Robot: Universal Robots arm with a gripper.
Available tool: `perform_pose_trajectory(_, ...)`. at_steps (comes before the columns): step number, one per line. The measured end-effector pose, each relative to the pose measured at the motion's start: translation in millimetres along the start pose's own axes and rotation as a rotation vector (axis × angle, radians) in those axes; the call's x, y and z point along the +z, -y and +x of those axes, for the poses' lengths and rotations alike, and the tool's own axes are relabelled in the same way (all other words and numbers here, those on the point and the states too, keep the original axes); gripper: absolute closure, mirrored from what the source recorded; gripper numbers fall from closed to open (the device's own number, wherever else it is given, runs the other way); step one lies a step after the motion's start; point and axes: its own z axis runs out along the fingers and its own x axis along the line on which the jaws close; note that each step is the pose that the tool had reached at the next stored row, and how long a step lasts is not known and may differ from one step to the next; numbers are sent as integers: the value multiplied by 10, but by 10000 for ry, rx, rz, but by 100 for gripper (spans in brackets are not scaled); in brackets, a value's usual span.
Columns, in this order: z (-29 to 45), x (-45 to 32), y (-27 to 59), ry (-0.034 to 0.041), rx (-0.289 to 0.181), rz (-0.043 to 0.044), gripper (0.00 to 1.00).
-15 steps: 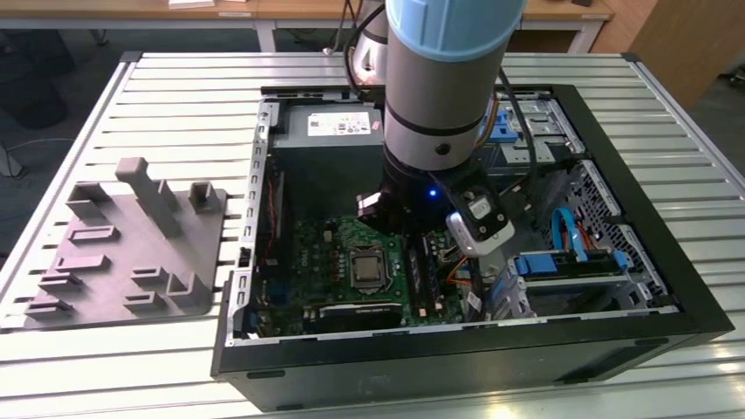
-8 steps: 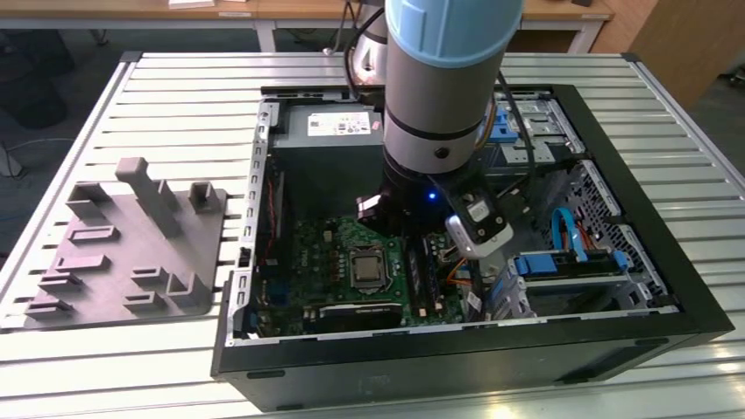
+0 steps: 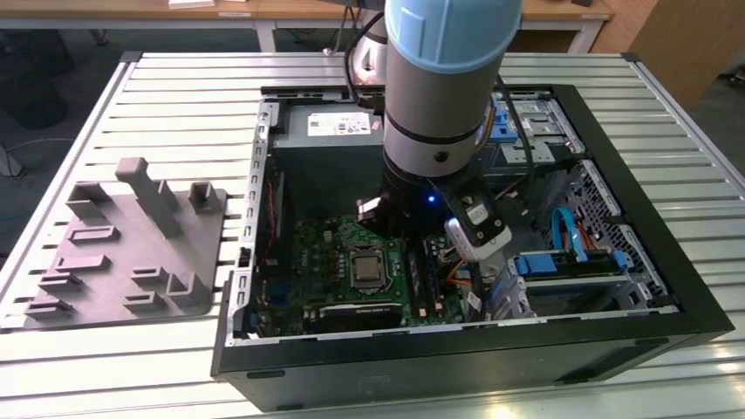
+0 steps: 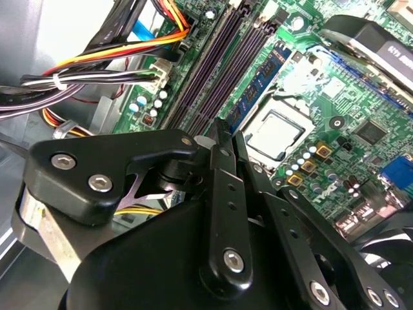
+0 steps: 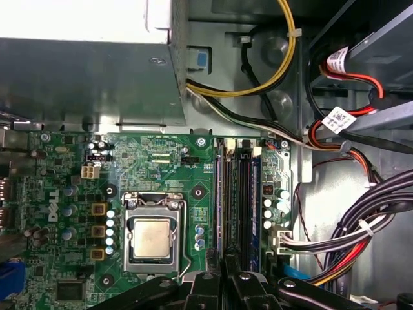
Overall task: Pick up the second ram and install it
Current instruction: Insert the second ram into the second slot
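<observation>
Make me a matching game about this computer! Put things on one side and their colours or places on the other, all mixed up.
Things:
1. board
2. tray
3. curved cable
4. chip

Colours and places:
A. silver square, in the middle of the board
B. yellow
C. green
D. grey, on the table outside the case

Pairs: 1-C, 2-D, 3-B, 4-A
</observation>
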Motion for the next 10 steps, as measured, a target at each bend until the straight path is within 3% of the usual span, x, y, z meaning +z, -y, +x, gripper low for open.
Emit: perform_pose_trajectory(10,-3,28,2,1,-1,-2,86)
